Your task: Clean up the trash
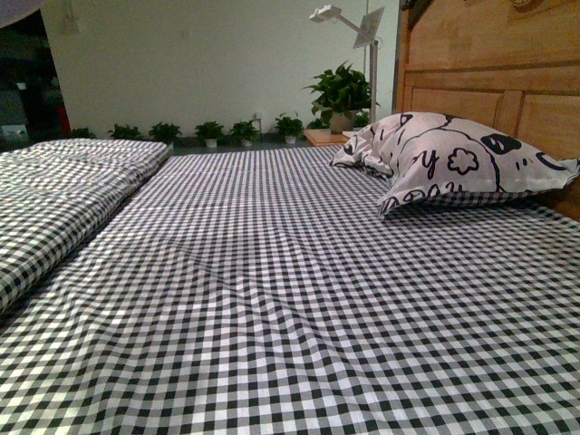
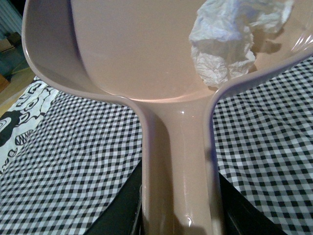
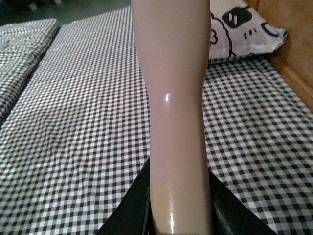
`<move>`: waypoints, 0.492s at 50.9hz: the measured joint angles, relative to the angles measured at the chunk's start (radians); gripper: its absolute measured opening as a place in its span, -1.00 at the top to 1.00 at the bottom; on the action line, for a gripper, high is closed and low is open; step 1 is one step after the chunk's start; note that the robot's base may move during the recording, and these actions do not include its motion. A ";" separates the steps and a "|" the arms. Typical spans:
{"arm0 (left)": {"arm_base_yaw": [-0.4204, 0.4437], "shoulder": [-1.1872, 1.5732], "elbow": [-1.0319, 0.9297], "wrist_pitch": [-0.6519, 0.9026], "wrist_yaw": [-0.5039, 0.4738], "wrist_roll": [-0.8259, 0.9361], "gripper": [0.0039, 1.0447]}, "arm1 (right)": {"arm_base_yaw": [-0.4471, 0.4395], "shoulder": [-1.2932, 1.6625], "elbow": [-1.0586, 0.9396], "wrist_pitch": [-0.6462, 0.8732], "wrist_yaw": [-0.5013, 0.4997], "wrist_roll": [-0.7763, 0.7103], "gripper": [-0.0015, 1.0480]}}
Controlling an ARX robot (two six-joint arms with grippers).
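In the left wrist view, the trash [image 2: 226,46], a crumpled white paper wad, lies inside the pan of the pink dustpan [image 2: 132,54]. My left gripper [image 2: 178,215] is shut on the dustpan's handle, held above the checked bed sheet. In the right wrist view, my right gripper [image 3: 178,215] is shut on the pink brush handle [image 3: 173,98], which rises out of the picture; the bristles are out of view. Only an edge of the dustpan shows in the front view.
A black-and-white checked sheet [image 1: 272,299] covers the bed. A patterned pillow [image 1: 453,159] leans at the wooden headboard [image 1: 507,82] on the right. A folded checked quilt [image 1: 63,190] lies at the left. Potted plants [image 1: 340,95] and a lamp stand beyond the bed.
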 joint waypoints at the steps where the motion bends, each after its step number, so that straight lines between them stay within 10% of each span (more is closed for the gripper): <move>1: -0.010 -0.028 -0.006 -0.021 -0.006 -0.013 0.51 | -0.007 -0.016 0.002 -0.008 -0.012 0.003 0.62; 25: -0.125 -0.285 -0.101 -0.166 -0.124 -0.106 0.51 | -0.086 -0.192 0.019 -0.101 -0.130 0.064 0.62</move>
